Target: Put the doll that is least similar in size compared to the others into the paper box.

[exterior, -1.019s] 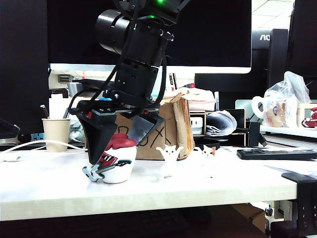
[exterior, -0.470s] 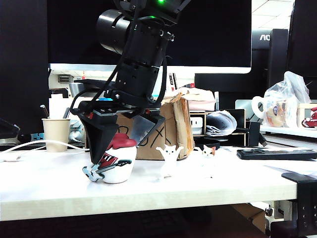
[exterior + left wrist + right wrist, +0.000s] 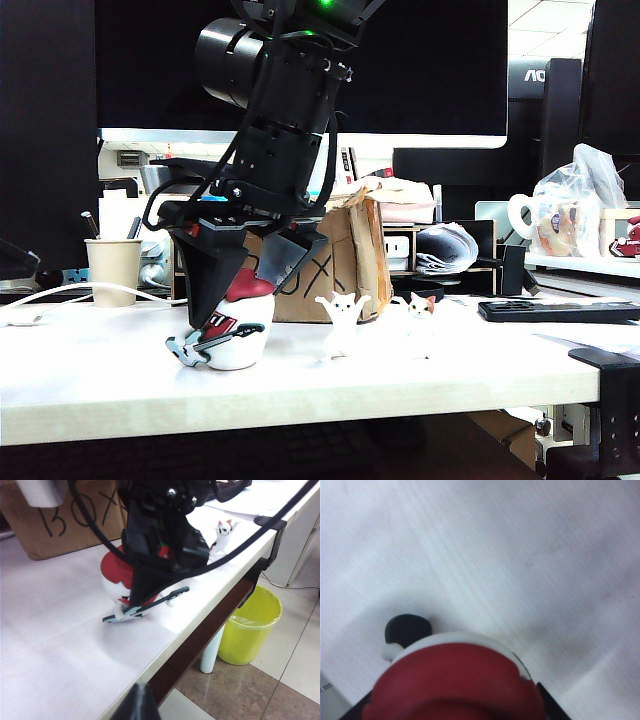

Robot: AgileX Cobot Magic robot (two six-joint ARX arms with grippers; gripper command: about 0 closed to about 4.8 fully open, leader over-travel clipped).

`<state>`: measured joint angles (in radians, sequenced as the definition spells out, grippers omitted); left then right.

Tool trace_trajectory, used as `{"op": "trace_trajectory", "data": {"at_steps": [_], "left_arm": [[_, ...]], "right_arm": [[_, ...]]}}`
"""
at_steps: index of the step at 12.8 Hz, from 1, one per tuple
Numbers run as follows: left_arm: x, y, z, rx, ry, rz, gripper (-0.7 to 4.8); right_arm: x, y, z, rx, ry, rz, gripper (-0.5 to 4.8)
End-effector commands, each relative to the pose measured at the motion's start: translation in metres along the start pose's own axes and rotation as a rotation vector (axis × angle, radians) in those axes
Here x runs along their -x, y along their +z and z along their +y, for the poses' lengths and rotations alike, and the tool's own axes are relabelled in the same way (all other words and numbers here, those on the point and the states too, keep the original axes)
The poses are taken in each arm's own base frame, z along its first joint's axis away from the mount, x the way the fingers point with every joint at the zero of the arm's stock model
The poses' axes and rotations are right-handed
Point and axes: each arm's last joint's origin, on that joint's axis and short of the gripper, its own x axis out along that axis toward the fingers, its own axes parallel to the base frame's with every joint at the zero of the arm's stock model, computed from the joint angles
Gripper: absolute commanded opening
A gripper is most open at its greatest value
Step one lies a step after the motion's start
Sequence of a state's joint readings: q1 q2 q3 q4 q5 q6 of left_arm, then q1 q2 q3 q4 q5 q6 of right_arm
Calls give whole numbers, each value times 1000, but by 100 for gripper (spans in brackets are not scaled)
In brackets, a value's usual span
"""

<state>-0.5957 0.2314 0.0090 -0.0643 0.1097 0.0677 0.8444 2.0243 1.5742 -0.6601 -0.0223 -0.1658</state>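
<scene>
Grasp step: right claw (image 3: pixel 232 300) straddles the doll (image 3: pixel 238 325) on the table (image 3: pixel 420 375), lower left of frame, fingers apart, grip unconfirmed. Next: pinch, lift to the box (image 3: pixel 320 265) behind. Left claw (image 3: pixel 137 705): shut.

Doll (image 3: pixel 455 680) blurred, cut off by right wrist view's lower edge. Right gripper (image 3: pixel 235 300) covers doll's upper left in exterior view; jaws' contact unclear. Left gripper: only dark tip (image 3: pixel 137 705) at picture's edge; jaws shut. Paper box (image 3: pixel 340 265) half hidden behind arm.
</scene>
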Motion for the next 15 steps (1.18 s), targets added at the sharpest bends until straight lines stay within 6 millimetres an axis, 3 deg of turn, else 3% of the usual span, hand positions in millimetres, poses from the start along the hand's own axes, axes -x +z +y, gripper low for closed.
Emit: {"op": "trace_trajectory", "data": {"at_steps": [1, 2, 5, 6, 10, 12, 15], "left_arm": [[0, 2, 0, -5, -3, -14, -5], [0, 2, 0, -5, -3, -13, -5], [0, 2, 0, -5, -3, -14, -5], [0, 2, 0, -5, -3, -14, -5], [0, 2, 0, -5, -3, -14, -5], [0, 2, 0, -5, -3, -14, -5], [0, 2, 0, -5, -2, -14, -5]], "right_arm": [[2, 1, 0, -1, -4, -10, 94], [3, 2, 0, -1, -4, -11, 94], [38, 7, -1, 0, -20, -92, 94], [64, 11, -1, 1, -32, -164, 94], [115, 16, -1, 4, -60, -326, 95], [133, 26, -9, -7, -86, -411, 118], [145, 36, -40, -56, -166, -579, 126]]}}
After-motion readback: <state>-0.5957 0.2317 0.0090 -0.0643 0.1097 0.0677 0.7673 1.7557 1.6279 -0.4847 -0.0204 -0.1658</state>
